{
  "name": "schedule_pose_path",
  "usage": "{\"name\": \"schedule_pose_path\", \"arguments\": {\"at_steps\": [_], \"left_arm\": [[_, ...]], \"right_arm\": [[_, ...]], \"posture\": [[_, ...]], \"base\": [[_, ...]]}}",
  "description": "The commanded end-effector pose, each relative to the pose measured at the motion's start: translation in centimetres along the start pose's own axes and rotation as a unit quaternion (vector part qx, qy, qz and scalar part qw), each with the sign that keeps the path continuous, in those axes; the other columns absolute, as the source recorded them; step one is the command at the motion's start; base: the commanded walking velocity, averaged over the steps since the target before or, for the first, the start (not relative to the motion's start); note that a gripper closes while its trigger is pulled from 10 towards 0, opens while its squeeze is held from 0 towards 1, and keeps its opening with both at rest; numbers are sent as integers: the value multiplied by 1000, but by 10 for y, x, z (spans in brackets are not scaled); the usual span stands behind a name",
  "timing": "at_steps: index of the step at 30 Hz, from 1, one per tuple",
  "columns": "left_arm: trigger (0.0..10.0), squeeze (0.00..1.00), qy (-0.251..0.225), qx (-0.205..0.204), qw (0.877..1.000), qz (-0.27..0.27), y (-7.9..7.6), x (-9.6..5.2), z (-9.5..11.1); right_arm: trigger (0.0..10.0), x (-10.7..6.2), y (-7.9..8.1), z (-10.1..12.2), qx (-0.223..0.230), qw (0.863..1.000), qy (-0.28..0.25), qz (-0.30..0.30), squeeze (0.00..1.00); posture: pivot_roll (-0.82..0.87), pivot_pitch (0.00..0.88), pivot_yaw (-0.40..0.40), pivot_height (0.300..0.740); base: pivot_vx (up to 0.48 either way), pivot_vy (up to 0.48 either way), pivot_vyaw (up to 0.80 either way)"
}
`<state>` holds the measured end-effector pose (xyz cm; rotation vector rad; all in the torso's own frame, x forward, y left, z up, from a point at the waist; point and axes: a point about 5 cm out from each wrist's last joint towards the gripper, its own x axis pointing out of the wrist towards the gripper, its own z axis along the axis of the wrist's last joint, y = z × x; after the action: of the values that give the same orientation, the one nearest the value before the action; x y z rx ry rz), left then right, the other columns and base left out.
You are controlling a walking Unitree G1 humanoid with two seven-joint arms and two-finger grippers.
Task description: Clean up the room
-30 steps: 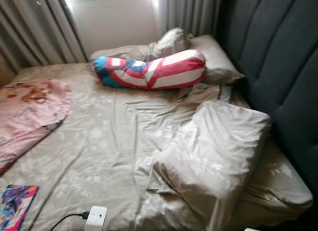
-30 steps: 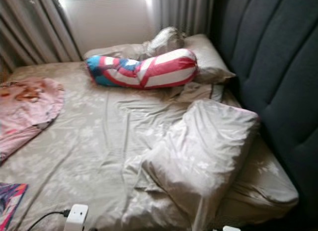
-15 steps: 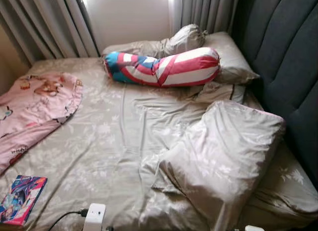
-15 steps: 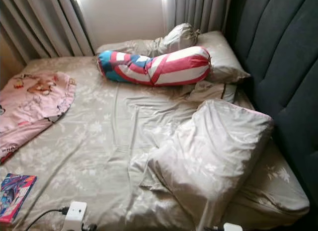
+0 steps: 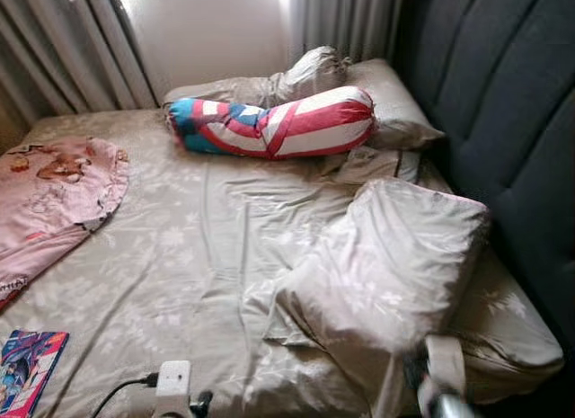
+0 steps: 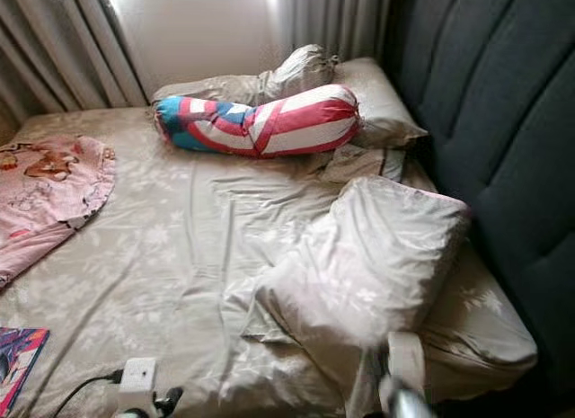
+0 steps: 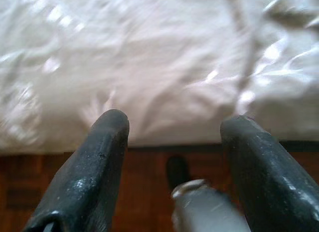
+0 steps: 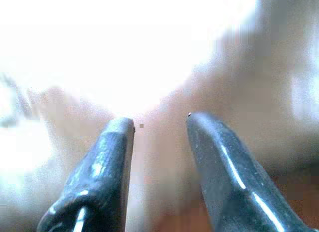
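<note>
A large beige pillow [image 5: 386,274] lies crumpled on the bed's right side, by the dark headboard [image 5: 503,103]. My right arm [image 5: 440,382] rises, blurred, at the pillow's near corner. In the right wrist view my right gripper [image 8: 159,122] is open, with blurred pale fabric close ahead and nothing between its fingers. My left gripper [image 7: 174,124] is also open and empty, pointing at the beige sheet [image 7: 159,67] where it hangs over a wooden floor [image 7: 144,192]. A red, white and blue bolster [image 5: 274,126] lies across the head of the bed.
A pink blanket [image 5: 49,193] is bunched at the bed's left side. A colourful book [image 5: 27,369] lies at the near left corner. My left arm's white wrist camera with a black cable is above the near edge. Two beige pillows [image 5: 386,99] rest by the curtains [image 5: 81,49].
The camera swung left, then back right. My right arm has come up into view at the lower right, beside the big pillow. Things on the bed have not moved.
</note>
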<state>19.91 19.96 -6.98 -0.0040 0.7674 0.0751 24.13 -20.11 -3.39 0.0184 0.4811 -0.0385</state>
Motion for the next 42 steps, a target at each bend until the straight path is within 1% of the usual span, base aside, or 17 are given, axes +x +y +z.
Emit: {"name": "schedule_pose_path", "arguments": {"at_steps": [1, 4, 7, 8, 9, 10, 12, 15, 18, 19, 21, 28, 29, 32, 35, 38, 42], "left_arm": [[10000, 0, -6, -11, 1000, 6, 5, -1, 0], [10000, 0, -15, -13, 1000, 3, 4, 0, 4], [10000, 0, -40, -22, 999, 0, 2, 1, 10], [10000, 0, -94, -16, 995, -2, -3, 6, 39], [10000, 0, -174, -2, 985, 1, -8, 10, 80], [10000, 0, -174, -2, 985, 1, -8, 10, 80], [10000, 0, -220, 11, 975, 9, -7, 8, 100], [10000, 0, -237, 14, 971, 14, -5, 7, 106], [10000, 0, -313, 16, 949, 26, 6, -2, 134], [10000, 0, -313, 16, 949, 26, 6, -2, 134], [10000, 0, -339, 12, 941, 24, 12, -7, 141], [10000, 0, -348, 0, 937, 12, 10, -13, 134], [10000, 0, -351, -1, 936, 7, 6, -14, 131], [10000, 0, -353, -3, 935, 4, 3, -15, 130], [10000, 0, -356, -8, 934, -3, -5, -18, 128], [10000, 0, -360, -12, 933, -3, -5, -21, 128], [10000, 0, -370, -20, 929, 2, -3, -27, 129]], "right_arm": [[10000, 0, 4, 3, -8, 1000, -15, 13, 0], [10000, 2, 4, 9, -6, 999, -31, 22, 0], [10000, 0, -4, 14, 8, 998, -58, 7, 0], [10000, -1, -5, 15, 9, 998, -65, 2, 0], [10000, -1, -6, 17, 7, 997, -74, -1, 0], [10000, -1, -6, 17, 7, 997, -74, -1, 0], [10000, -2, -6, 19, 12, 996, -84, -5, 0], [10000, -2, -7, 21, 16, 996, -91, -9, 0], [10000, -5, -12, 22, 28, 993, -111, -29, 0], [10000, -5, -12, 22, 28, 993, -111, -29, 0], [10000, -9, -13, 18, 29, 993, -110, -31, 0], [10000, -15, -18, 17, 37, 990, -130, -48, 0], [10000, -16, -22, 19, 34, 988, -142, -50, 0], [10000, -17, -24, 21, 31, 987, -147, -48, 0], [10000, -12, -29, 33, 31, 986, -154, -49, 0], [10000, -9, -28, 37, 28, 987, -153, -50, 0], [10000, -8, -22, 44, 12, 986, -161, -32, 0]], "posture": [[-148, 0, 7, 734], [-151, 0, 6, 734], [-132, 0, -12, 734], [-131, 0, -13, 734], [-138, 0, -18, 734], [-138, 0, -18, 734], [-142, 0, -26, 734], [-143, 0, -28, 734], [-132, 0, -28, 734], [-132, 0, -28, 734], [-143, 0, -16, 734], [-159, 0, 8, 734], [-157, 0, 0, 734], [-156, 0, -3, 734], [-144, 0, -29, 734], [-140, 0, -44, 734], [-123, 0, -76, 714]], "base": [[0, 0, 0], [0, 0, 0], [0, 0, 0], [0, 0, 0], [0, 0, 0], [0, 0, 0], [0, 0, 0], [0, 0, 0], [0, 0, 0], [0, 0, 0], [0, 0, 0], [0, 0, 0], [0, 0, 0], [0, 0, 0], [0, 0, 0], [0, 0, 0], [0, 0, 0]]}}
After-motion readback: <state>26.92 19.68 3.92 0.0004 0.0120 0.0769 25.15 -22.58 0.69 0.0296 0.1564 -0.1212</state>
